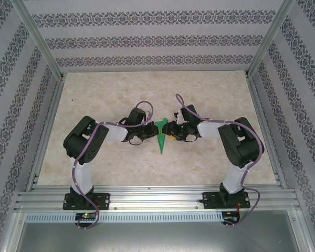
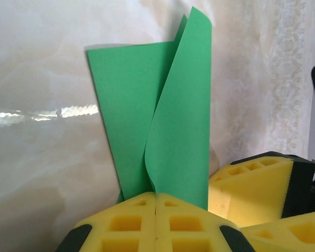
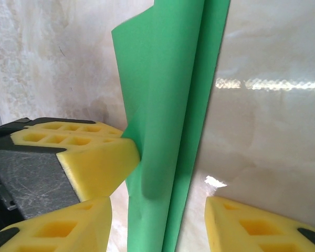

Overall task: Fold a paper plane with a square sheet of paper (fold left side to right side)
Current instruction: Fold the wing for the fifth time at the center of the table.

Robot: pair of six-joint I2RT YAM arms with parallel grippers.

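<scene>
Yellow fingers (image 2: 131, 223) of the left end effector (image 2: 156, 202) meet tightly, apparently pinching the paper plane (image 2: 173, 131) around the middle of its length. Green and slim, it sits at the middle of the bench (image 1: 215, 163), tip toward the near edge, its layers springing apart. The right end effector (image 3: 157, 210) stands about half open astride it, gripping nothing. I judge a crease is being set: the pinch should anchor while the right closes squarely on aligned edges. No writing is legible.

A beige marbled tabletop (image 1: 210, 100) sits between patterned walls (image 1: 147, 37) and aluminium rails (image 1: 157, 199).
</scene>
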